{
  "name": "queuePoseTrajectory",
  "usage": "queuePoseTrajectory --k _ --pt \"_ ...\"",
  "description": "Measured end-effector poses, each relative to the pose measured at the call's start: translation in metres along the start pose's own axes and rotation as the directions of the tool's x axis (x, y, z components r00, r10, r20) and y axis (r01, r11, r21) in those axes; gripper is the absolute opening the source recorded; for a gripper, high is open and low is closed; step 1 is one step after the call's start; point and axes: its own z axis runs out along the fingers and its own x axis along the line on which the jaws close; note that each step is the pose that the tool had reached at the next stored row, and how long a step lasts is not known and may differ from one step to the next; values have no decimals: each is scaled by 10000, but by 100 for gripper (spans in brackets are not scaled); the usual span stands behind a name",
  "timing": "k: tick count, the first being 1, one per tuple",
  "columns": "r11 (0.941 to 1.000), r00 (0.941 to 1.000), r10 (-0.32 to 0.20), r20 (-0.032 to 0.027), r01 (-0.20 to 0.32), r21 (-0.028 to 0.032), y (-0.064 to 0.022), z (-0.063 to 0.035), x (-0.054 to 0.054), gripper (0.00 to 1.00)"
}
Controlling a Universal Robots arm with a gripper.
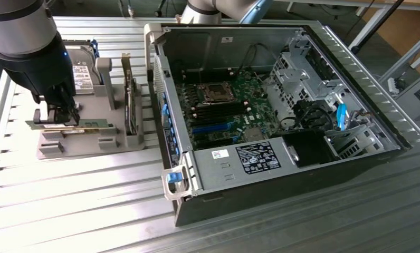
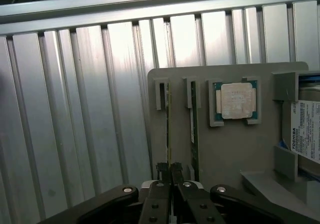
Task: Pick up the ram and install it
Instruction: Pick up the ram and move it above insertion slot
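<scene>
The ram point(image 1: 92, 125) point(image 2: 167, 126) is a long, thin green stick. It hangs level, a long edge down, above the slots of a grey holder point(image 1: 90, 147) point(image 2: 235, 159) on the exterior view's left. The gripper point(image 1: 57, 120) point(image 2: 169, 171) pinches its upper edge, near the middle.

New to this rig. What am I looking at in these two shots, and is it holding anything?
It is one robot arm with a gripper at its end. The exterior view comes from a camera off the arm. The wrist view rides on the arm and looks past the gripper. On the ribbed metal table sit an open computer case and a grey holder. The ram is held above the holder, which carries a second stick, a processor chip and a hard drive. The gripper is shut on the ram's thin edge. The ram is out of its slots, not yet installed.
</scene>
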Motion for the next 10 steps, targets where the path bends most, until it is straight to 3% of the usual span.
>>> queuePoseTrajectory --k 10 --pt "10000 10000 0 1 0 1 -2 -69 -2 11"
